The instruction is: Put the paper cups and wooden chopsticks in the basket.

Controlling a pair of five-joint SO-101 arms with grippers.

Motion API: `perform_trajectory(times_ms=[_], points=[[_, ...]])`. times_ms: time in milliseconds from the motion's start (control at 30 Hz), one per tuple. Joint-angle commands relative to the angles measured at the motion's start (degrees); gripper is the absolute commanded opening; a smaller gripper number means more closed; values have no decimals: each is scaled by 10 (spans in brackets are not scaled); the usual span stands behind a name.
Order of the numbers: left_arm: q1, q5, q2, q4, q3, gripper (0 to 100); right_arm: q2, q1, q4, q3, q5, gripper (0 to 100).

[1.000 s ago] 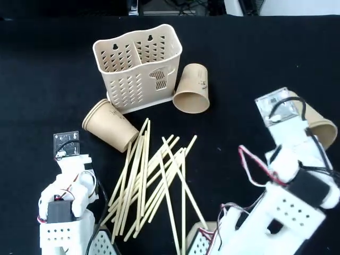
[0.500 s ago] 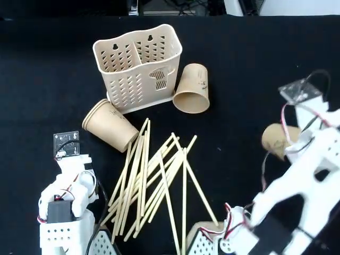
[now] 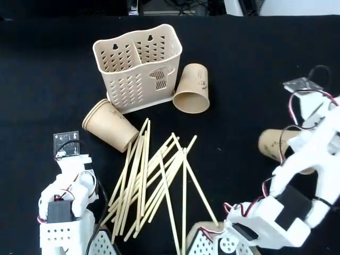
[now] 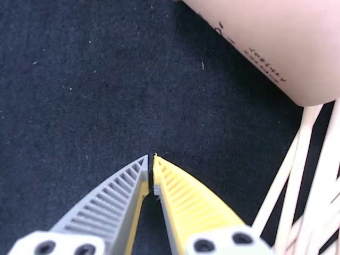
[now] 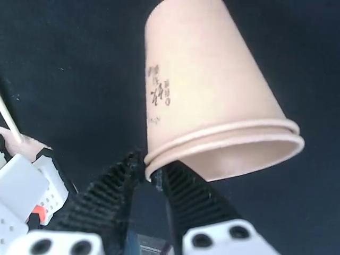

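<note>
Counting three paper cups (image 3: 109, 125) (image 3: 192, 89) (image 3: 273, 144), one basket (image 3: 135, 69)

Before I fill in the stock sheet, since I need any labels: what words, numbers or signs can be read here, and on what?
Nothing is legible.
Paper cup in the right gripper: small dark print on its side, too small to read.
Second cup, next to the chopsticks: a row of dark print, blurred.
Third cup, beside the basket: faint marks, too small.
The basket and chopsticks: none seen.
</note>
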Motion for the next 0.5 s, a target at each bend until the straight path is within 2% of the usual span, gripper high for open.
perform_trajectory(times_ms=[0, 300, 467], points=[[-2, 0, -2, 4, 8, 30, -2, -47, 5, 7, 4, 13], [-2, 0, -2, 4, 8, 30, -29, -114, -51, 54, -11, 18], [-2, 0, -2, 4, 8, 30, -56, -135, -55, 77, -11, 136]])
